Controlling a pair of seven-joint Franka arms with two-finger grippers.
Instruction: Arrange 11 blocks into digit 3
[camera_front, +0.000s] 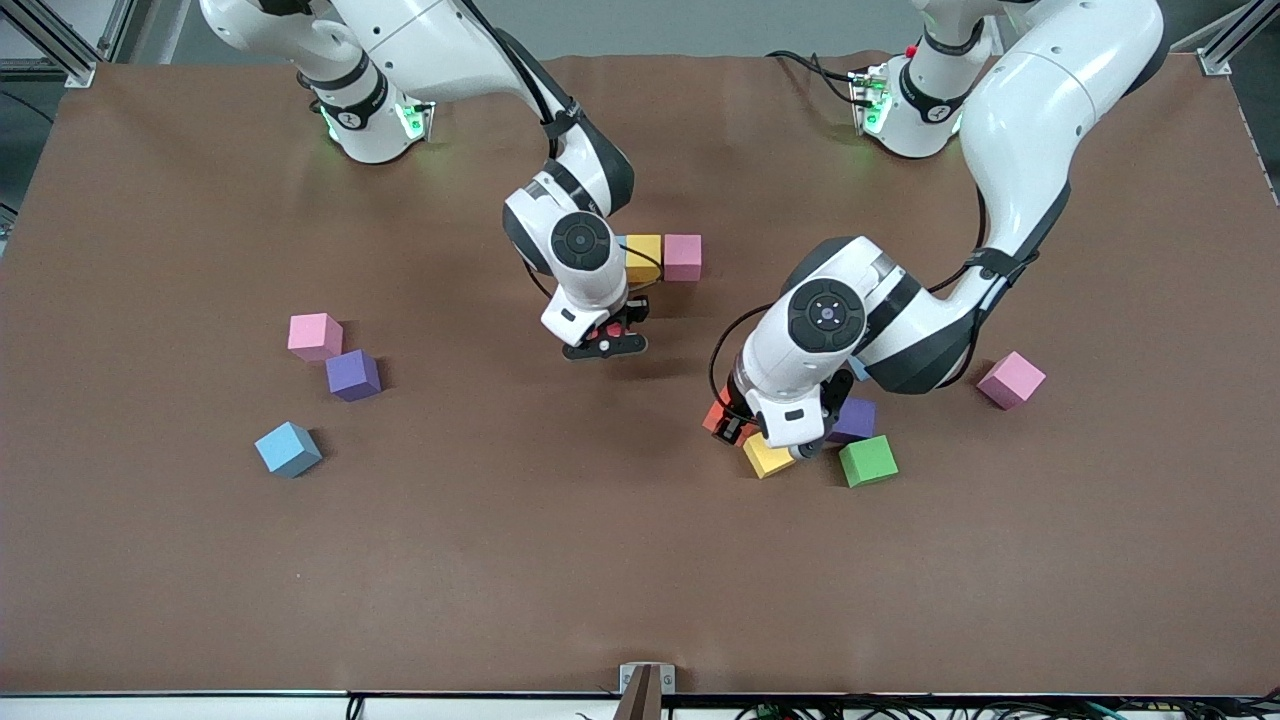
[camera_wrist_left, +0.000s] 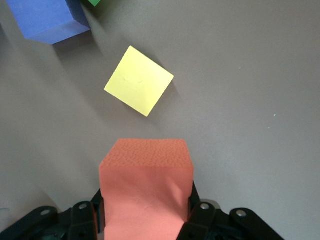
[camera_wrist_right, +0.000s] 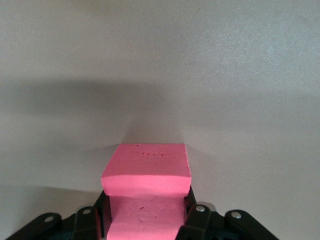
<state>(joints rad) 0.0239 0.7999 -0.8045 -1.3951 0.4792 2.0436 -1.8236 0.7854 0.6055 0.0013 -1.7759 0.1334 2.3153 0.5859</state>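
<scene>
Over the brown table (camera_front: 200, 560), both grippers clamp blocks.

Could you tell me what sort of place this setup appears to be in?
Most likely a robotics lab bench: a brown-covered table framed by aluminium rails, two white arms mounted at its edge, and loose foam cubes such as the green block.

Robot lab: aluminium frame (camera_front: 60, 45), cabling (camera_front: 830, 712).

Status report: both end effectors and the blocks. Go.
Left end effector shut on orange block, over yellow block. Right end effector shut on red-pink block. Nothing blocking.
</scene>
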